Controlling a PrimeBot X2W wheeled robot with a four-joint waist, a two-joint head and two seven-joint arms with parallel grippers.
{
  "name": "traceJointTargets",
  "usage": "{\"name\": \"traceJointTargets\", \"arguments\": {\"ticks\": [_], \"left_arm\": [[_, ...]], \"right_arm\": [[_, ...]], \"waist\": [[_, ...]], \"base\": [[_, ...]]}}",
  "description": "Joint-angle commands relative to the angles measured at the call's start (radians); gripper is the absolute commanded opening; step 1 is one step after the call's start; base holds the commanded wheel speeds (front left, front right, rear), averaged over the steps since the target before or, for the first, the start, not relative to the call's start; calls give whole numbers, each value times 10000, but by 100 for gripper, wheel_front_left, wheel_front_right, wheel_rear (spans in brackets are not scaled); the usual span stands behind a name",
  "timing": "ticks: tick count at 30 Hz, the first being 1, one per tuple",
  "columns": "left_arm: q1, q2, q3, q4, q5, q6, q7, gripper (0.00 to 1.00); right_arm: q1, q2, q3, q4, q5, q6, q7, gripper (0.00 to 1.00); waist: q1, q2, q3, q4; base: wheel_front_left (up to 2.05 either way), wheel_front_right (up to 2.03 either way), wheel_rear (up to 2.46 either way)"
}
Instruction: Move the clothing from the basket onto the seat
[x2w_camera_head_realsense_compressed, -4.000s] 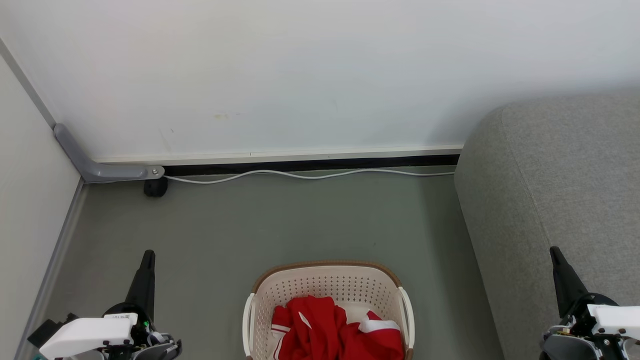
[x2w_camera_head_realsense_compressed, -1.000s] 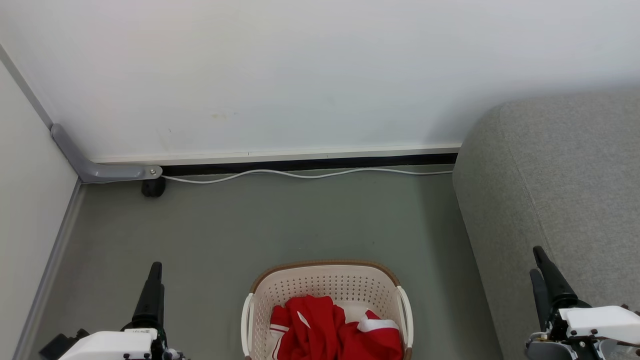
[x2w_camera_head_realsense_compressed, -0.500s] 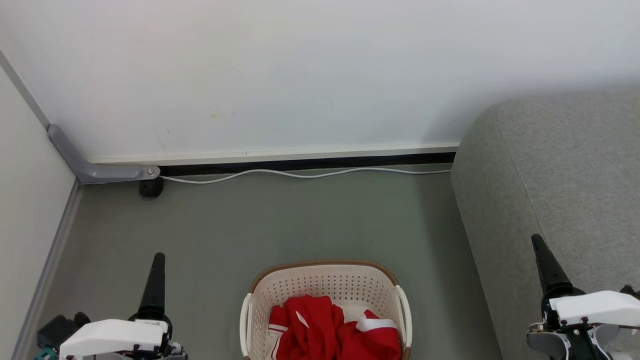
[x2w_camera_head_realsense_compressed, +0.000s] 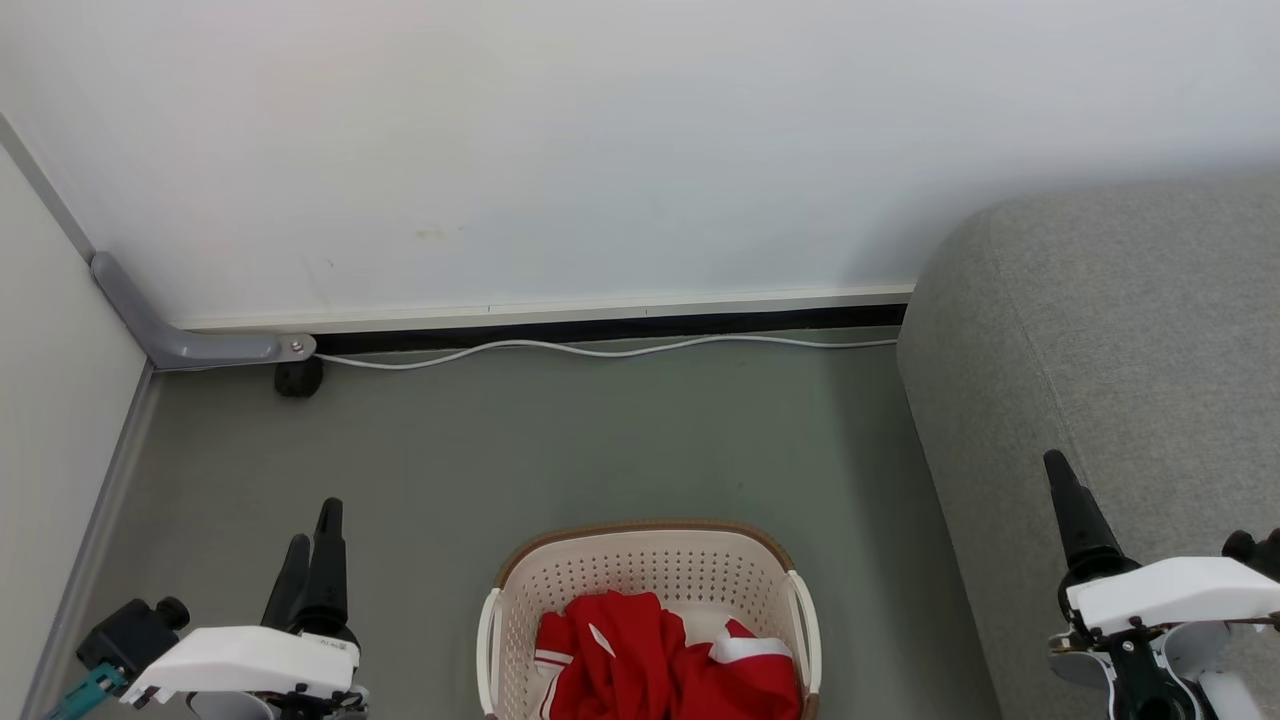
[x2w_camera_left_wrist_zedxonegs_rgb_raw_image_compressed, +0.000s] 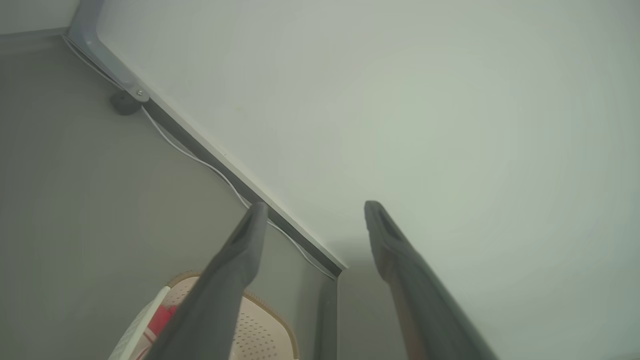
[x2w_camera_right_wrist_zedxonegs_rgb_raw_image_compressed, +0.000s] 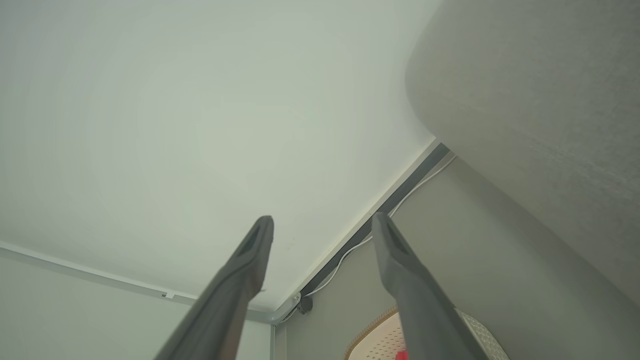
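The cream basket with its brown rim stands on the floor at the bottom centre of the head view. Red clothing with white trim lies bunched inside it. The grey seat rises at the right. My left gripper is low at the left, well clear of the basket, its fingers open and holding nothing. My right gripper hangs in front of the seat's side. In the right wrist view its fingers stand apart and bare. The basket and a bit of red peek in below the left fingers.
A white wall closes the back, with a dark skirting gap and a white cable along its foot. A grey bracket and a black caster sit in the left corner. A pale partition bounds the left.
Both arms have crept forward and up in the head view. The left gripper's second finger now shows beside the first. The camera has shifted slightly; basket and clothing lie as before.
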Motion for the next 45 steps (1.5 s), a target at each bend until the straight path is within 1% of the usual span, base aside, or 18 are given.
{"name": "traceJointTargets", "arguments": {"ticks": [1, 20, 31, 45], "left_arm": [[-680, 161, 105, -208, 276, -48, -86, 100], [-942, 157, 182, 40, 3074, -62, -644, 100], [-1215, 184, 203, 370, 4462, -70, -968, 100], [-1434, 241, 370, 705, 6178, -80, -1350, 100]], "right_arm": [[-522, -226, 137, -168, -250, 33, -171, 100], [-1110, -546, 853, 248, -2408, 40, -727, 100], [-1549, -717, 1240, 562, -3549, 44, -1050, 100], [-1862, -883, 1351, 905, -5098, 49, -1431, 100]], "waist": [[0, -1, -1, -6], [0, -1, -8, -95], [0, -1, 1, -119], [0, -1, -55, -176]], "base": [[0, 0, 0], [0, 0, 0], [0, 0, 0], [0, 0, 0]]}}
